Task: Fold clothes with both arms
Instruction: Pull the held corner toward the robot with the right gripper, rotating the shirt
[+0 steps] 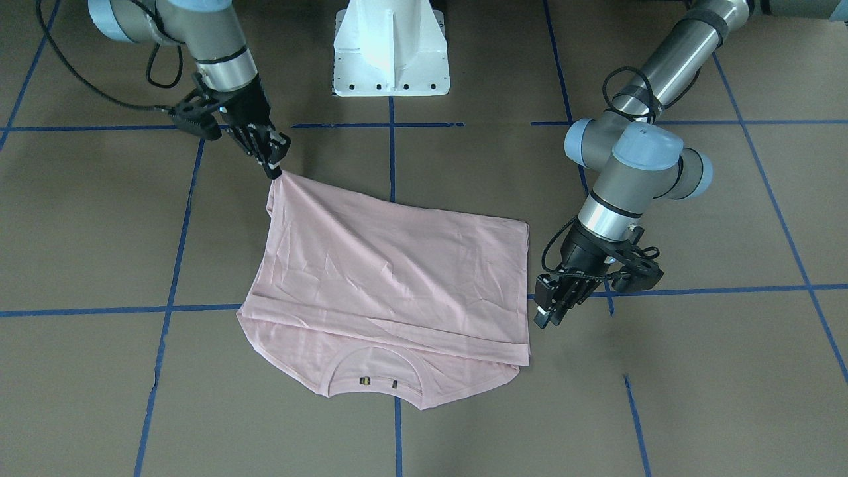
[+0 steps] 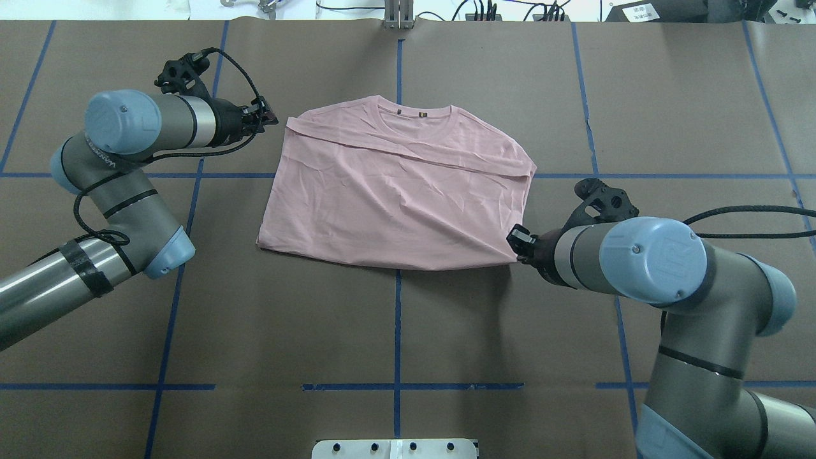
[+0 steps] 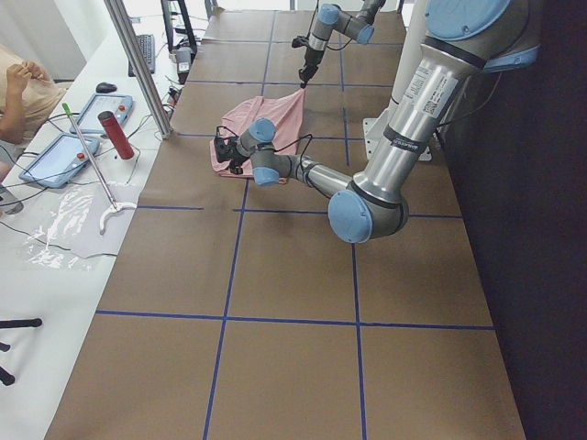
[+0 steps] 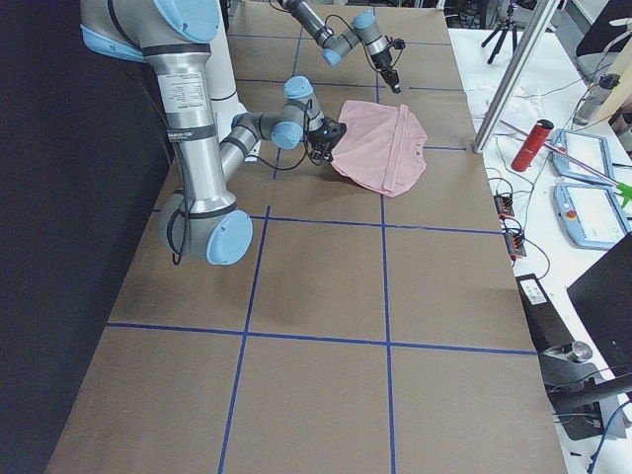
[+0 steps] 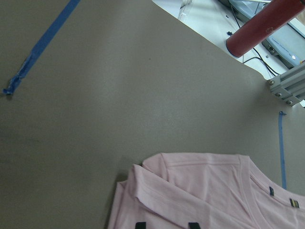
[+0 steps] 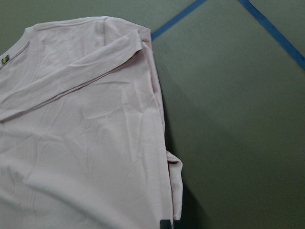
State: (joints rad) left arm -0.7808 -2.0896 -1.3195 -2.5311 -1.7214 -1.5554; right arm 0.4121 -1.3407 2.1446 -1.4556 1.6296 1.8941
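The pale pink T-shirt [image 1: 391, 278] lies folded in half on the brown table, with its ribbed collar [image 2: 414, 118] at the far side; the print is hidden. My right gripper [image 1: 273, 172] is shut on the shirt's near corner and holds it slightly lifted, so the cloth is drawn to a point; it also shows in the overhead view [image 2: 515, 239]. My left gripper [image 1: 544, 318] is open just beside the shirt's far corner [image 2: 287, 124] and holds nothing. In the left wrist view two black fingertips [image 5: 139, 224] stand apart over the sleeve fold [image 5: 143, 186].
The white pedestal [image 1: 391, 53] stands at the robot's side of the table. Blue tape lines [image 2: 398, 331] cross the surface. A red cylinder [image 3: 110, 133], tablets [image 3: 60, 156] and an aluminium post [image 3: 138, 64] stand on the operators' side, where a person [image 3: 18, 92] sits.
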